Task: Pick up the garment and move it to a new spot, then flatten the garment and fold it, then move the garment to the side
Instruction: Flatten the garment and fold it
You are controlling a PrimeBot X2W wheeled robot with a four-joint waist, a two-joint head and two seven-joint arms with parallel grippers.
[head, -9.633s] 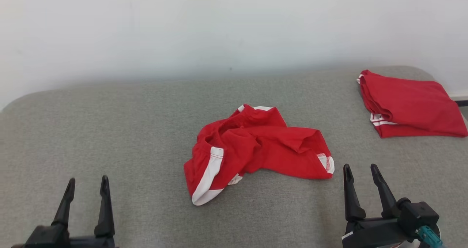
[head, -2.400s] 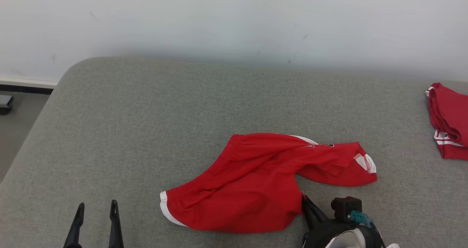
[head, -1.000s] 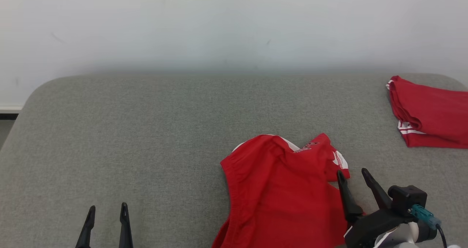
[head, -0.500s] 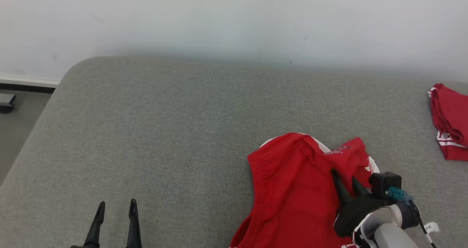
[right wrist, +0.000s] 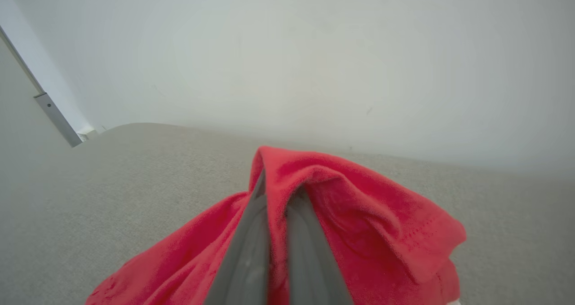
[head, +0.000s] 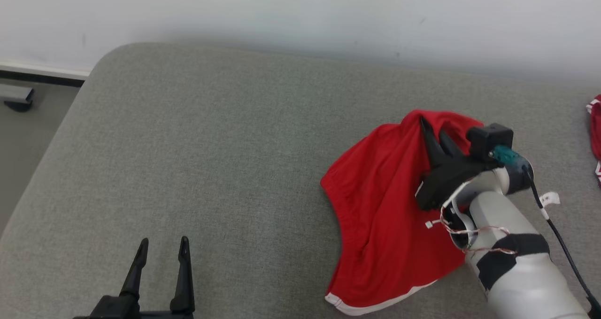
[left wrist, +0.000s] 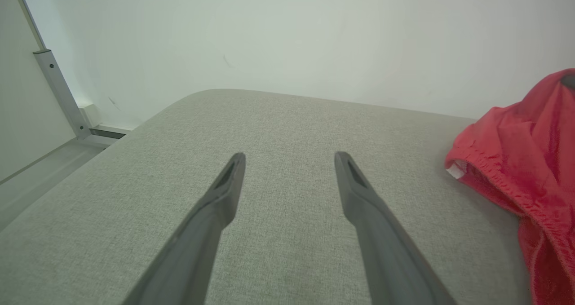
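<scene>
Head view: right gripper (head: 433, 128) clamps a raised fold of the red shorts (head: 385, 206), the rest trailing on the grey cushion (head: 211, 145); left gripper (head: 163, 244) splayed, empty. Left wrist: shorts at that view's right. Right wrist: cloth pinched between the fingers. Likely mid pick-up; placing, flattening, folding, setting aside remain

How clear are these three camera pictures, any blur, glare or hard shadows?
Head view: soft even light, no glare, right gripper and red garment sharp. Left wrist view: left gripper sharp at the tips, softer near the lens. Right wrist view: fingers blurred up close.
</scene>
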